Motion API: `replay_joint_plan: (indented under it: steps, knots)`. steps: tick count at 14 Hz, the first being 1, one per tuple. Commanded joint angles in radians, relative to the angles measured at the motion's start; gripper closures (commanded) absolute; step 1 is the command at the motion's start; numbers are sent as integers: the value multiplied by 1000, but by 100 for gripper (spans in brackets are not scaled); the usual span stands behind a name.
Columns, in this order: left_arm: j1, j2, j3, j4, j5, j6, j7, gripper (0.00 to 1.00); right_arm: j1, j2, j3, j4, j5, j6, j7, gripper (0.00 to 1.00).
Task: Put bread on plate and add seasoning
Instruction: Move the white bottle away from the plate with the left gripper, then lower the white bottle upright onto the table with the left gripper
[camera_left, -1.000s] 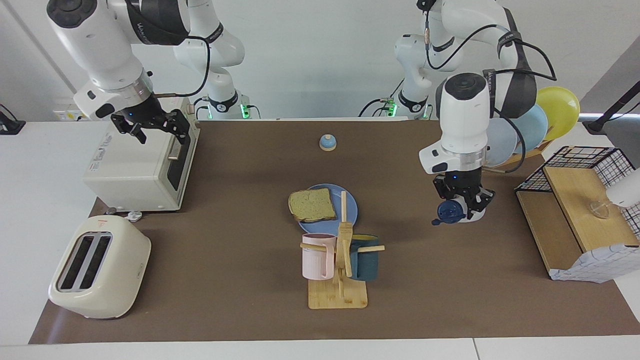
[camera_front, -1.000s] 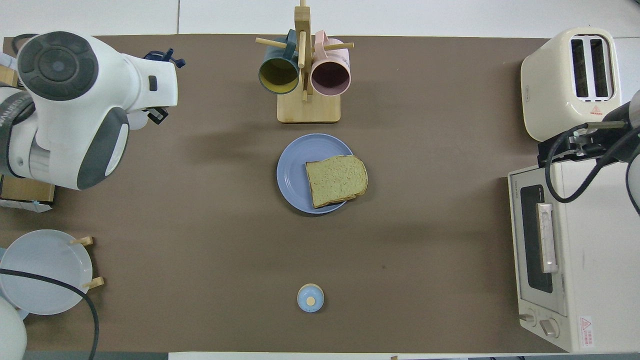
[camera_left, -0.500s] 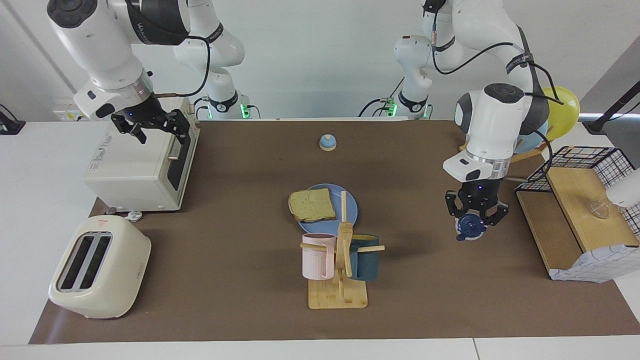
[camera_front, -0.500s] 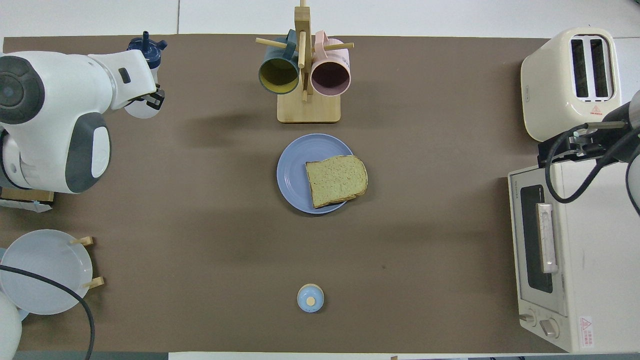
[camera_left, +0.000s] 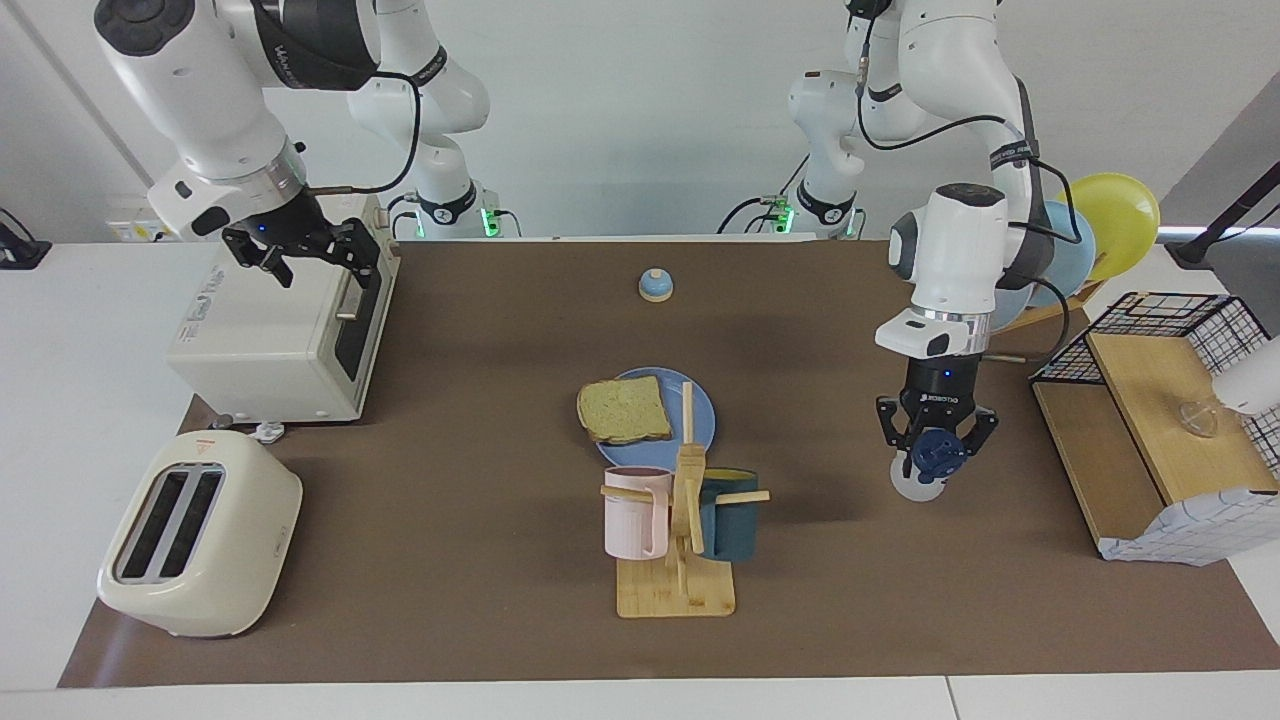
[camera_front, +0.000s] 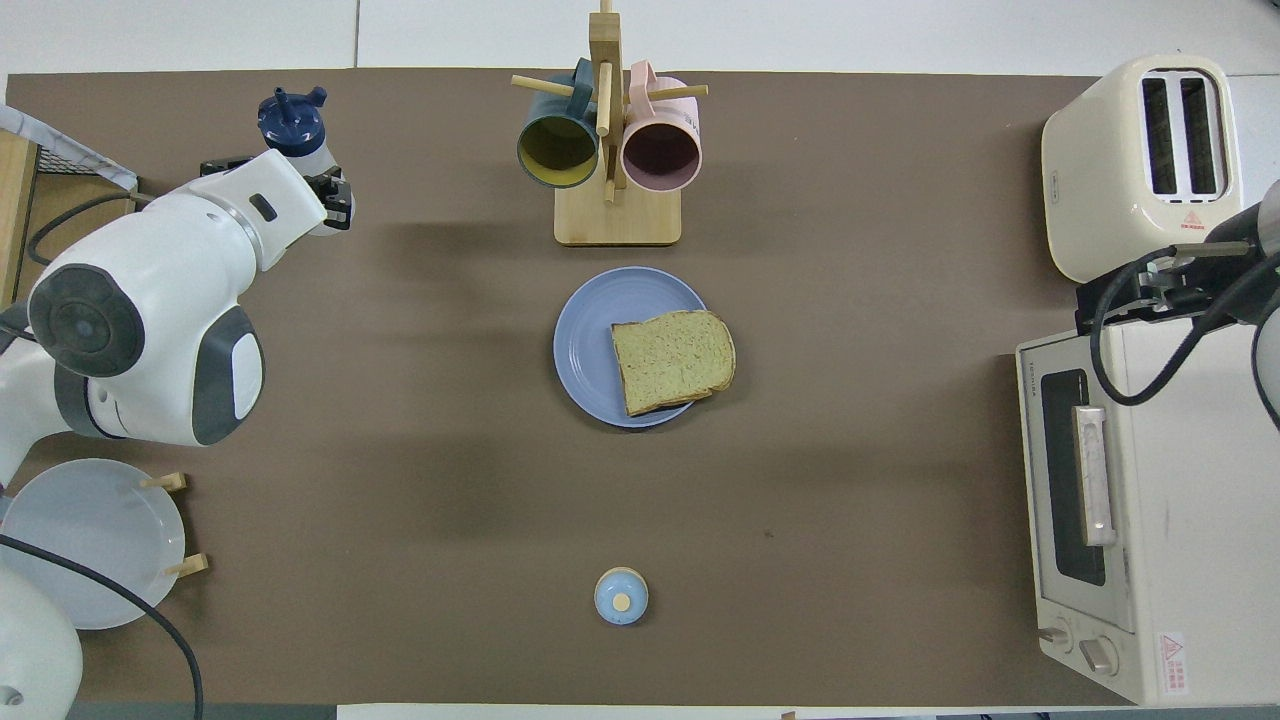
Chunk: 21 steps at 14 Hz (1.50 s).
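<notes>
Brown mat: left tool (camera_left: 937, 455) clamps seasoning (camera_front: 297, 125), body half hidden; right tool (camera_left: 300, 250) spread wide

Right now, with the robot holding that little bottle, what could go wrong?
1. The left gripper is shut on the seasoning bottle up in the air, toward the left arm's end of the table; a loose grip could let it drop on the way.
2. The mug rack stands beside the plate, so the arm might bump it.
3. The bread hangs over the plate's rim, so seasoning could miss and land on the mat.
</notes>
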Motion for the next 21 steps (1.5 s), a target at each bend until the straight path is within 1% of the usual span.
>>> replay_joint_plan:
  steps: [1,5,6,8,13,17,21]
  knots:
    - [-6,-28,-5,-88,-12,150,-91,100,-15,-18,9,-17,1,0,-23,0]
    - [-17,21,-10,-136,-12,343,-168,100,-15,-18,9,-18,1,0,-23,0]
    - [-26,61,-10,-145,-12,419,-177,100,-15,-18,9,-17,1,0,-23,0]
    - [-27,97,-8,-176,-12,551,-222,100,-15,-18,9,-18,1,0,-23,0]
    - [-32,129,-8,-173,-12,557,-228,100,-15,-18,9,-18,1,0,-21,0]
    - [-34,206,-8,-132,-3,558,-228,100,-15,-18,9,-18,1,0,-21,0]
    - [-34,206,-8,-141,4,558,-228,100,-15,-18,9,-18,1,0,-23,0]
